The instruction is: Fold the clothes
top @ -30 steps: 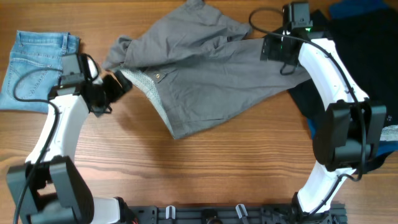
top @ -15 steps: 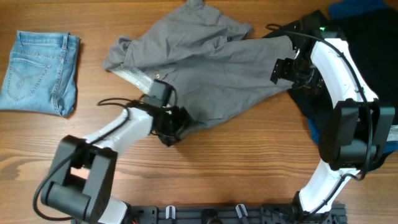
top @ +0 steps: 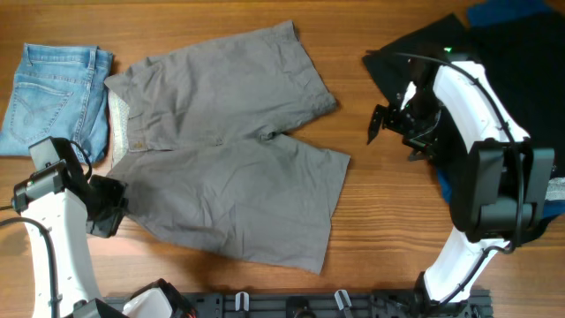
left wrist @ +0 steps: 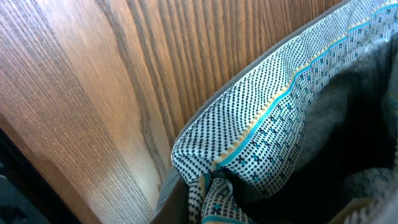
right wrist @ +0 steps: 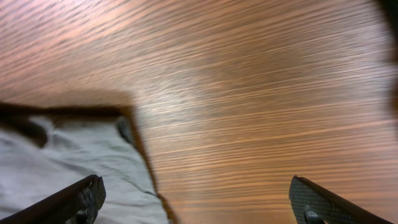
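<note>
The grey shorts (top: 229, 150) lie spread flat across the middle of the table, with the pale waistband (top: 117, 132) at the left and both legs pointing right. My left gripper (top: 111, 210) sits at the shorts' near-left corner. In the left wrist view it is shut (left wrist: 208, 200) on a bunched fold of the dotted waistband lining (left wrist: 273, 118). My right gripper (top: 381, 124) hovers open over bare wood, just right of the far leg. In the right wrist view its fingers (right wrist: 81, 196) stand wide apart, and the leg's edge (right wrist: 74, 149) lies at the lower left.
Folded light-blue denim shorts (top: 53, 102) lie at the far left. A large black garment (top: 494, 53) covers the far right under the right arm, with blue cloth (top: 512, 11) behind it. A black rack (top: 309, 305) runs along the front edge.
The shorts went from a crumpled heap to spread flat. My left gripper swung to the near-left corner and shut on the waistband. My right gripper moved toward the near edge, staying open.
</note>
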You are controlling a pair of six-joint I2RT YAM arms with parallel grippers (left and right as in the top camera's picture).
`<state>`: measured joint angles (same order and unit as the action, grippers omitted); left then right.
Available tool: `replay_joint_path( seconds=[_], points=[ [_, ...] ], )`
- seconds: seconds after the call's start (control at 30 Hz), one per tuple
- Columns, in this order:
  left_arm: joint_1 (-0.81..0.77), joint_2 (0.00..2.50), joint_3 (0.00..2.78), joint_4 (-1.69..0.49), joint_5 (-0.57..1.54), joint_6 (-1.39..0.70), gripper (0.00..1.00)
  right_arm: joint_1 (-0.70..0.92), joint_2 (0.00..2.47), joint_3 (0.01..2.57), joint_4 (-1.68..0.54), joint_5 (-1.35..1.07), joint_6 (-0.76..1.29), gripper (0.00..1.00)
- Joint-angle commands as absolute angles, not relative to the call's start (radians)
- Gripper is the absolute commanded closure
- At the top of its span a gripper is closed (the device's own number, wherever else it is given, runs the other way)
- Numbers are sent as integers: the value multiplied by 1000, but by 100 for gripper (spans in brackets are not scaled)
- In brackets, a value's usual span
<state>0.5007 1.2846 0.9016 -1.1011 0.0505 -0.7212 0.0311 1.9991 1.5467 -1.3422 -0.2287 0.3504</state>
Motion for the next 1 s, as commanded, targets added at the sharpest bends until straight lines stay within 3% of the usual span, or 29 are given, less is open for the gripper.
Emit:
replay_joint_path(
  seconds=[0.0,0.27,0.43,0.47,0.5,0.53,0.6,0.73,0.9,0.93,0.97],
  points=[
    [488,1298,911,-1104,63,-684,96,82,2008,1521,-1329,-305,340,0],
    [447,1306,909,-1092,62,-684,96,239,2008,1302,-1149,-382,379,0],
    [447,1306,909,-1081,62,-684,96,266,2008,1257,-861,-404,291,17],
    [447,1306,909,-1081,62,-684,96,277,2008,1257,-829,-421,269,32],
    [447,1306,909,-1080,62,-684,96,289,2008,1256,-813,-417,265,69],
    [447,1306,909,-1077,62,-684,96,296,2008,1256,-802,-416,265,96],
    [442,1306,907,-1054,63,-685,96,296,2008,1256,-752,-396,269,96],
    [363,1319,873,-876,63,-685,96,233,2008,1279,-656,-95,392,96],
    [245,1399,871,-775,117,-688,92,57,2008,1394,-665,-103,348,94],
    [225,1411,871,-781,132,-688,92,45,2008,1400,-677,-123,329,86],
    [205,1419,871,-787,134,-688,92,32,2008,1407,-705,-135,315,62]
  ],
)
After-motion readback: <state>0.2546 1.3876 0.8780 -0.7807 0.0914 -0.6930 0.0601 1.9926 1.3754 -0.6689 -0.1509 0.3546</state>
